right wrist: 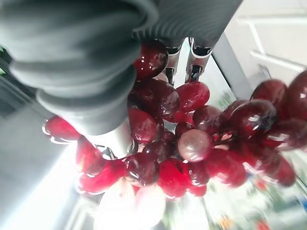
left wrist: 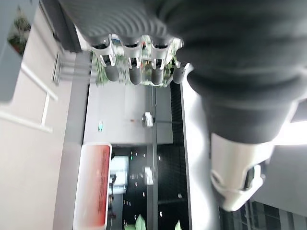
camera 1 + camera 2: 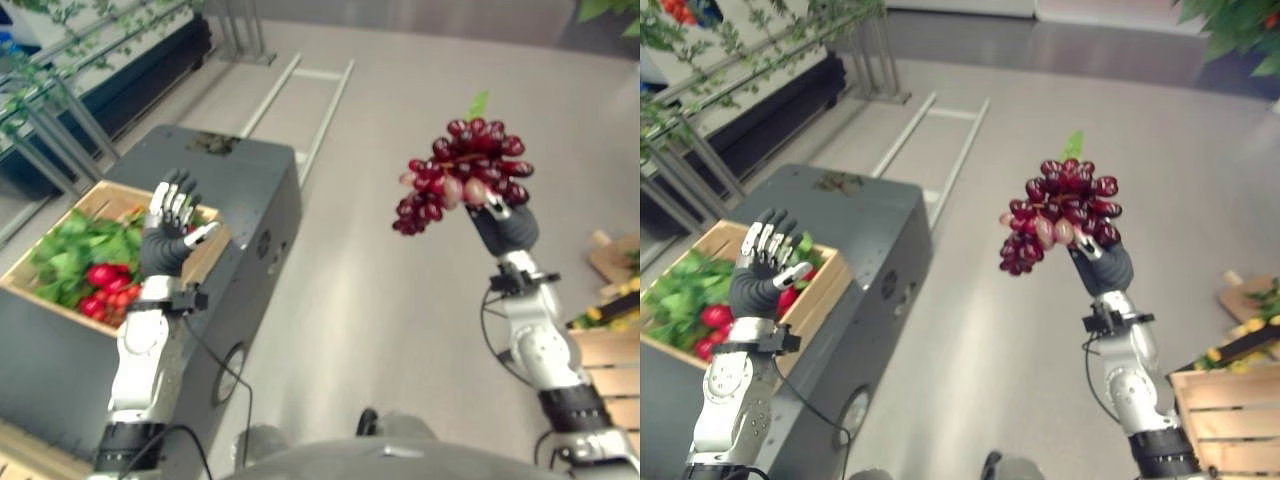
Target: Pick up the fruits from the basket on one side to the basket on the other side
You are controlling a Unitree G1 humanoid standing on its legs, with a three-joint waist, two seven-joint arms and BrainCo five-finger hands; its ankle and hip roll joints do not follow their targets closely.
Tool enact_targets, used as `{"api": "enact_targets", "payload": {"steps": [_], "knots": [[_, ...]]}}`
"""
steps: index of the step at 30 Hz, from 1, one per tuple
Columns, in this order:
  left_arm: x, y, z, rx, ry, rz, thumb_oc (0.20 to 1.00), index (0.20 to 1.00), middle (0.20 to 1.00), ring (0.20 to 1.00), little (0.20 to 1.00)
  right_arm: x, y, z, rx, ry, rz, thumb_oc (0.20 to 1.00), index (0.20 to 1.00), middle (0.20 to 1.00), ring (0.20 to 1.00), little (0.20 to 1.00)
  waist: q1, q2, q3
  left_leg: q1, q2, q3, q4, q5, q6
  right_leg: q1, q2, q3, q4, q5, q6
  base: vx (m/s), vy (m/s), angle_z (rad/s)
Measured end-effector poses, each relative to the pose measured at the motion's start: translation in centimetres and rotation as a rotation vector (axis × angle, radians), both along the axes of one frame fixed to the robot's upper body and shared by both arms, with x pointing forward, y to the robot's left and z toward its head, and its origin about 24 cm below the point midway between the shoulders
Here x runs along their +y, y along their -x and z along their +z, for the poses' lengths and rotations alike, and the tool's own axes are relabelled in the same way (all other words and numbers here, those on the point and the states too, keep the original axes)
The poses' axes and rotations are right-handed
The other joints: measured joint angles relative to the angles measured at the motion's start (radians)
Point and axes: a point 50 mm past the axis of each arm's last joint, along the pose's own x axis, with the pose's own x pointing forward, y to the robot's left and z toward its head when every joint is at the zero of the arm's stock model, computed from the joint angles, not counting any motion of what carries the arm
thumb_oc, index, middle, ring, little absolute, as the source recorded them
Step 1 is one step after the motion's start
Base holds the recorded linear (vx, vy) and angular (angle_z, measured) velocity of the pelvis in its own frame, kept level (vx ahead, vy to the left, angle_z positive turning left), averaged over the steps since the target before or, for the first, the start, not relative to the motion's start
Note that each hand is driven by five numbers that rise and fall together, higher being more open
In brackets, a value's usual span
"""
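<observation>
My right hand [image 3: 503,222] is raised high over the floor, shut on a bunch of dark red grapes [image 3: 462,170] with a green leaf on top. In the right wrist view the grapes [image 1: 192,143] lie between thumb and fingers [image 1: 194,57]. My left hand [image 3: 170,225] is held up, open and holding nothing, above a wooden basket [image 3: 205,265] on the left that holds green leaves and red fruit [image 3: 105,285]. Another wooden basket [image 3: 1230,410] stands low on the right.
The left basket rests on a dark grey cabinet [image 3: 240,190]. A white metal frame [image 3: 300,100] lies on the floor behind. Wooden boards with yellow fruit [image 3: 615,300] lie at the right edge. Plant racks [image 3: 60,90] line the far left.
</observation>
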Motion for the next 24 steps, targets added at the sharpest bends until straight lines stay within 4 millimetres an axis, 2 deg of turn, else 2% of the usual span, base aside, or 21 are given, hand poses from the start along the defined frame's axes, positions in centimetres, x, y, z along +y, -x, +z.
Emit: {"api": "enact_targets", "payload": {"steps": [1, 2, 3, 4, 5, 6, 7, 8, 9, 10, 12, 13, 14, 15, 16, 17, 19, 20, 21, 22, 24], "knots": [[0.0, 0.0, 0.0, 0.002, -0.015, 0.007, 1.000, 1.000, 1.000, 1.000, 1.000, -0.2, -0.1, -0.3, 0.014, -0.006, -0.014, 0.200, 0.200, 0.200, 0.200, 0.200, 0.012, 0.013, 0.003, -0.007, -0.058, -0.018, -0.170, 0.001, 0.054, 0.024, 0.024, 0.038, -0.052, 0.030, -0.005, 0.15, 0.032, -1.01], [0.0, 0.0, 0.0, 0.005, -0.026, 0.011, 1.000, 1.000, 1.000, 1.000, 1.000, -0.2, -0.1, -0.4, 0.020, -0.005, -0.014, 0.200, 0.200, 0.200, 0.200, 0.200, 0.010, 0.017, 0.005, -0.021, -0.065, -0.030, -0.230, 0.017, 0.074, 0.032, 0.043, 0.056, -0.070, 0.027, -0.002, 0.23, 0.029, -1.15], [0.1, 0.0, 0.0, 0.003, -0.026, 0.018, 1.000, 1.000, 1.000, 1.000, 1.000, -0.2, -0.1, -0.6, 0.029, -0.004, -0.014, 0.200, 0.200, 0.200, 0.200, 0.200, 0.004, 0.024, 0.011, -0.057, -0.075, -0.080, -0.264, 0.037, 0.092, 0.052, 0.076, 0.084, -0.082, 0.030, -0.014, 0.24, 0.027, -1.23], [0.2, 0.0, -0.2, 0.011, -0.022, 0.031, 1.000, 1.000, 1.000, 1.000, 1.000, 0.0, -0.1, -0.8, 0.034, 0.000, -0.007, 0.200, 0.200, 0.200, 0.200, 0.200, 0.021, 0.025, 0.016, -0.070, -0.100, -0.202, -0.268, 0.043, 0.089, 0.055, 0.086, 0.127, -0.077, 0.027, -0.022, 0.23, 0.049, -1.31], [0.2, 0.0, -0.3, 0.016, -0.018, 0.035, 1.000, 1.000, 1.000, 1.000, 1.000, 0.0, -0.1, -0.8, 0.034, 0.006, -0.006, 0.200, 0.200, 0.200, 0.200, 0.200, 0.024, 0.025, 0.018, -0.068, -0.113, -0.214, -0.265, 0.045, 0.091, 0.054, 0.096, 0.158, -0.073, 0.023, -0.014, 0.22, 0.113, -1.93], [0.4, 0.3, -0.7, 0.027, -0.010, 0.049, 1.000, 1.000, 1.000, 1.000, 1.000, 0.0, -0.1, -0.9, 0.039, 0.014, -0.008, 0.200, 0.200, 0.200, 0.200, 0.200, 0.046, 0.043, 0.012, -0.063, -0.097, -0.190, -0.243, 0.054, 0.108, 0.066, 0.100, 0.166, -0.081, 0.024, -0.017, 0.21, 0.150, -1.64], [0.5, 0.4, -0.7, 0.029, -0.010, 0.054, 1.000, 1.000, 1.000, 1.000, 1.000, -0.1, 0.1, -1.1, 0.046, 0.014, -0.010, 0.200, 0.200, 0.200, 0.200, 0.200, 0.037, 0.054, 0.004, -0.058, -0.094, -0.175, -0.239, 0.059, 0.123, 0.072, 0.108, 0.180, -0.089, 0.020, -0.007, 0.18, 0.163, -1.83], [0.7, 0.6, -0.8, 0.030, -0.012, 0.067, 1.000, 1.000, 1.000, 1.000, 1.000, -0.1, 0.1, -1.2, 0.050, 0.021, -0.011, 0.200, 0.200, 0.200, 0.200, 0.200, 0.025, 0.085, -0.013, -0.013, -0.092, -0.165, -0.300, 0.086, 0.147, 0.073, 0.121, 0.193, -0.073, 0.009, 0.001, 0.14, 0.137, -1.18], [0.7, 0.6, -0.7, 0.028, -0.013, 0.065, 1.000, 1.000, 1.000, 1.000, 1.000, -0.3, 0.2, -1.1, 0.049, 0.028, -0.016, 0.200, 0.200, 0.200, 0.200, 0.200, 0.017, 0.098, -0.021, 0.013, -0.089, -0.156, -0.333, 0.126, 0.160, 0.059, 0.130, 0.194, -0.061, 0.006, 0.009, 0.08, 0.097, -1.81], [1.0, 0.7, -0.3, 0.015, -0.036, 0.081, 1.000, 1.000, 1.000, 1.000, 1.000, -0.2, 0.1, -1.1, 0.049, 0.021, -0.014, 0.200, 0.200, 0.200, 0.200, 0.200, 0.005, 0.093, -0.017, 0.057, -0.080, -0.098, -0.401, 0.166, 0.162, 0.015, 0.111, 0.187, 0.007, -0.035, 0.076, 0.04, 0.068, -1.63], [1.1, 0.5, -0.1, 0.005, -0.052, 0.087, 1.000, 1.000, 1.000, 1.000, 1.000, -0.2, 0.2, -1.2, 0.048, 0.023, -0.019, 0.200, 0.200, 0.200, 0.200, 0.200, -0.022, 0.093, -0.010, 0.079, -0.094, -0.073, -0.434, 0.170, 0.172, -0.014, 0.081, 0.146, 0.056, -0.051, 0.109, 0.01, 0.001, -1.20], [1.0, 0.1, 0.6, -0.022, -0.057, 0.085, 1.000, 1.000, 1.000, 1.000, 1.000, -0.1, 0.2, -1.2, 0.052, 0.016, -0.021, 0.200, 0.200, 0.200, 0.200, 0.200, -0.023, 0.094, -0.004, 0.101, -0.084, -0.049, -0.445, 0.162, 0.179, -0.052, 0.070, 0.131, 0.120, -0.059, 0.140, 0.05, -0.063, -1.04], [1.2, -0.1, 0.9, -0.036, -0.056, 0.096, 1.000, 1.000, 1.000, 1.000, 1.000, 0.2, 0.0, -1.1, 0.047, 0.011, -0.015, 0.200, 0.200, 0.200, 0.200, 0.200, -0.013, 0.100, 0.009, 0.120, -0.071, -0.043, -0.456, 0.158, 0.180, -0.096, 0.048, 0.075, 0.187, -0.085, 0.160, 0.06, -0.094, -1.64], [1.2, -0.3, 1.2, -0.052, -0.044, 0.112, 1.000, 1.000, 1.000, 1.000, 1.000, 0.5, -0.2, -0.9, 0.037, 0.013, -0.005, 0.200, 0.200, 0.200, 0.200, 0.200, 0.005, 0.121, 0.023, 0.132, -0.053, -0.055, -0.448, 0.142, 0.179, -0.122, -0.007, -0.026, 0.166, -0.092, 0.168, 0.16, -0.109, -1.44], [1.2, -0.4, 1.3, -0.056, -0.043, 0.118, 1.000, 1.000, 1.000, 1.000, 1.000, 0.6, -0.3, -0.7, 0.032, 0.011, -0.001, 0.200, 0.200, 0.200, 0.200, 0.200, 0.012, 0.128, 0.026, 0.137, -0.051, -0.058, -0.449, 0.138, 0.178, -0.118, -0.044, -0.071, 0.117, -0.070, 0.177, 0.15, -0.212, -1.37], [1.4, -0.4, 1.5, -0.063, -0.053, 0.126, 1.000, 1.000, 1.000, 1.000, 1.000, 0.6, -0.4, -0.6, 0.026, 0.009, 0.001, 0.200, 0.200, 0.200, 0.200, 0.200, 0.006, 0.127, 0.028, 0.152, -0.055, -0.054, -0.454, 0.114, 0.164, -0.118, -0.103, -0.131, 0.034, -0.021, 0.207, 0.13, -0.167, -0.83], [1.6, -0.3, 1.5, -0.060, -0.061, 0.139, 1.000, 1.000, 1.000, 1.000, 1.000, 0.6, -0.3, -0.8, 0.032, 0.011, -0.002, 0.200, 0.200, 0.200, 0.200, 0.200, 0.002, 0.120, 0.026, 0.170, -0.059, -0.025, -0.454, 0.107, 0.156, -0.085, -0.140, -0.158, -0.075, 0.067, 0.233, 0.12, -0.232, -0.45], [1.5, -0.4, 1.6, -0.063, -0.068, 0.139, 1.000, 1.000, 1.000, 1.000, 1.000, 0.5, -0.2, -0.9, 0.036, 0.012, -0.005, 0.200, 0.200, 0.200, 0.200, 0.200, -0.003, 0.116, 0.027, 0.177, -0.059, -0.031, -0.454, 0.102, 0.146, -0.065, -0.139, -0.158, -0.092, 0.080, 0.240, 0.16, -0.257, -0.02], [1.5, -0.4, 1.5, -0.062, -0.070, 0.143, 1.000, 1.000, 1.000, 1.000, 1.000, 0.4, 0.0, -1.2, 0.048, 0.010, -0.010, 0.200, 0.200, 0.200, 0.200, 0.200, 0.003, 0.104, 0.026, 0.193, -0.060, -0.024, -0.451, 0.094, 0.135, -0.020, -0.129, -0.143, -0.106, 0.117, 0.224, 0.15, -0.291, 0.10], [1.5, -0.1, 1.1, -0.050, -0.062, 0.150, 1.000, 1.000, 1.000, 1.000, 1.000, 0.4, 0.0, -1.2, 0.050, 0.012, -0.012, 0.200, 0.200, 0.200, 0.200, 0.200, 0.005, 0.107, 0.025, 0.204, -0.047, -0.003, -0.451, 0.090, 0.120, -0.002, -0.115, -0.144, -0.113, 0.137, 0.175, 0.15, -0.292, 0.09], [1.5, 0.3, 0.5, -0.032, -0.041, 0.169, 1.000, 1.000, 1.000, 1.000, 1.000, 0.2, 0.0, -1.3, 0.053, 0.011, -0.018, 0.200, 0.200, 0.200, 0.200, 0.200, 0.006, 0.115, 0.027, 0.210, -0.011, 0.037, -0.437, 0.084, 0.098, 0.009, -0.087, -0.151, -0.104, 0.115, 0.145, 0.10, -0.282, 0.04]]}}
